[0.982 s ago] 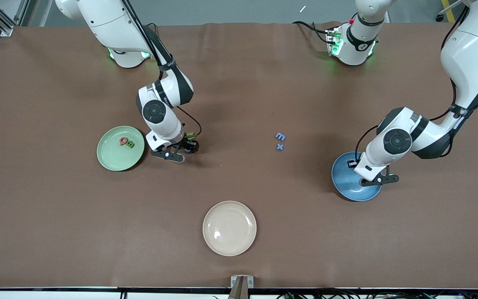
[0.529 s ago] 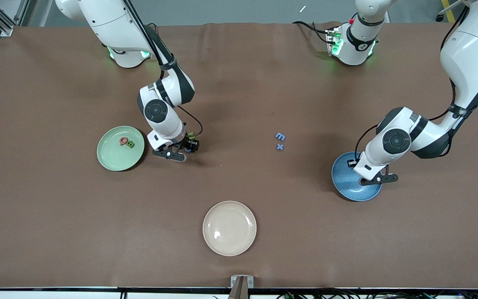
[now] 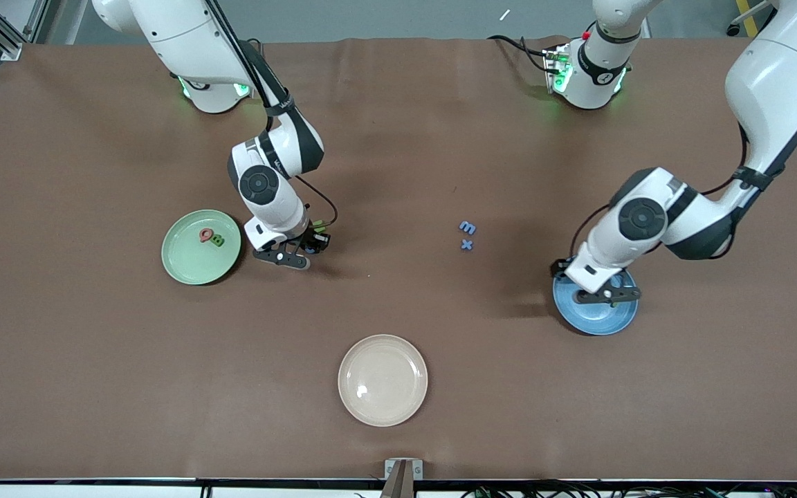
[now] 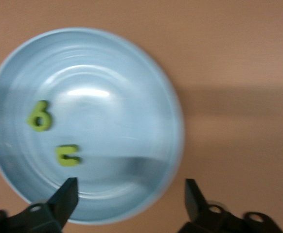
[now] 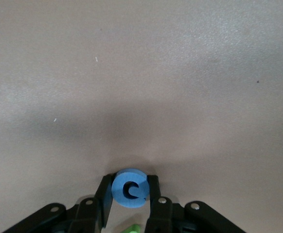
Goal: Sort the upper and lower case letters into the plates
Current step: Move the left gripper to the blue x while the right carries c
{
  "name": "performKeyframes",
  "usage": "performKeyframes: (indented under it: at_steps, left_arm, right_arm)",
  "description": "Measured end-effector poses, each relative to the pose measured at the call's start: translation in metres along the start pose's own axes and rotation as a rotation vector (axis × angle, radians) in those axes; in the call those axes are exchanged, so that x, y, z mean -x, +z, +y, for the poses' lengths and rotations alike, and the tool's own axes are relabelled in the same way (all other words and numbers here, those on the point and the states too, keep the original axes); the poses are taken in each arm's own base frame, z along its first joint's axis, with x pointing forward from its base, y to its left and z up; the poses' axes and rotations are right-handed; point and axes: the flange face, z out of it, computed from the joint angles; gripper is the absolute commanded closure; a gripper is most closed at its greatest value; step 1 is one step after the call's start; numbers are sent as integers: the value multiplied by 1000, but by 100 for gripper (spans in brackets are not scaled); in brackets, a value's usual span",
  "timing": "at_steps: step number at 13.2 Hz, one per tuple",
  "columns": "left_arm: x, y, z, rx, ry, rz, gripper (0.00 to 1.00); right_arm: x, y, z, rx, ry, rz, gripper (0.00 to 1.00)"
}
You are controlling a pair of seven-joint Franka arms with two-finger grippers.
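A brown table (image 3: 398, 387) carries everything. The right arm (image 3: 270, 180) reaches down beside the mint green plate (image 3: 191, 266), on the side toward the left arm's end of the table, and the left arm (image 3: 682, 214) bends down over the blue plate (image 3: 596, 319).

The cream plate (image 3: 382, 380) sits bare, nearest the front camera. The mint green plate holds a red letter (image 3: 206, 236) and a green letter B (image 3: 218, 241), touching each other. In the left wrist view the blue plate (image 4: 146, 97) holds two yellow-green letters, a b-like one (image 4: 39, 116) and a c-like one (image 4: 67, 155), near each other but apart.

The left gripper (image 4: 131, 200) hangs over the blue plate, jaws spread wide with nothing between them. The right gripper (image 5: 129, 191) is low at the table, jaws clamped on a round blue letter (image 5: 129, 188).

Two small blue letters, an m (image 3: 468, 227) and an x (image 3: 467, 244), lie just beside each other on the table between the two arms, the x nearer the front camera
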Motion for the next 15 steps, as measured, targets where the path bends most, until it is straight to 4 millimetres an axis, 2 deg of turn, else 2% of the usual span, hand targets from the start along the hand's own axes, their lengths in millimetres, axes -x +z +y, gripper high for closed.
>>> performKeyframes:
  at_steps: [2,4,7,8,10,12,14,15]
  left_arm:
    - [9,-15,41,17,64,22,0]
    - [20,-24,85,27,102,37,0]
    - [41,-33,148,64,86,14,0]
    - [51,-31,169,64,82,1,0]
    - [70,-11,207,24,85,-11,1]
    - [89,7,233,-1,98,-14,1]
    - [93,17,238,2,98,-28,2]
    - [91,21,237,17,92,-30,3]
  right_arm:
    - [-5,-1,7,15,-13,-17,100]
    - [-21,-14,26,34,-47,-57,100]
    - [-58,-53,79,26,-127,-101,100]
    - [-70,-65,100,30,-162,-105,100]
    - [-89,-74,146,44,-227,-104,100]
    - [-103,-70,195,42,-282,-116,100]
    - [-111,-62,239,31,-311,-107,100]
    - [-111,-57,253,28,-319,-93,100]
